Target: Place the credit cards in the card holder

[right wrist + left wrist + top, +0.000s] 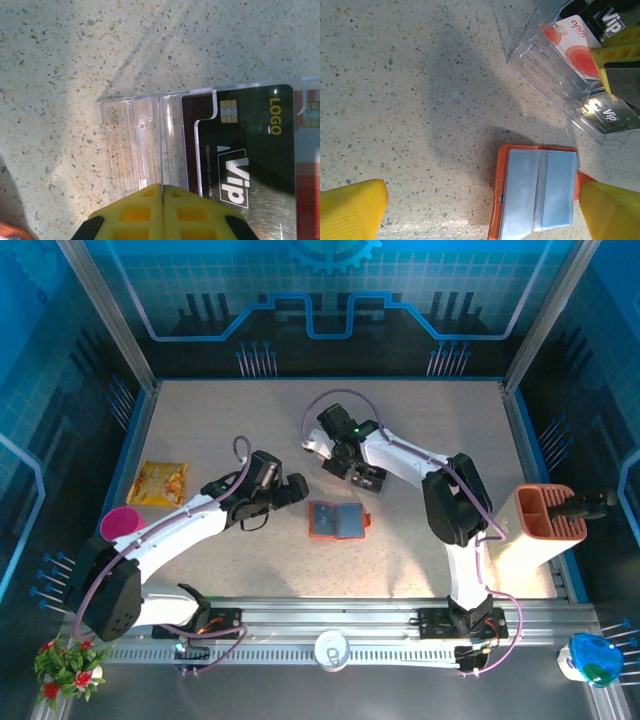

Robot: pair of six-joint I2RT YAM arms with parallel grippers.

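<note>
Left pincer [481, 195]: fingers wide apart over the table [395, 100]. The card holder [540, 192] lies open between them, grey pockets up, close to one finger.

Right pincer [163, 192]: fingers pressed together, tips against the clear stand [132, 145]. I cannot tell whether they pinch anything. A black VIP card [245, 150] sits in the stand just beside the tips. A red-and-white card [575, 47] is in the slot beyond.

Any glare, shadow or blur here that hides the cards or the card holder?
Top external: evenly lit, card holder small but clear. Left wrist: a soft shadow crosses the table; a glint sits on the black VIP card; the left gripper has blurred fingertips. Right wrist: the clear stand throws pale streaks, card print is legible.
</note>
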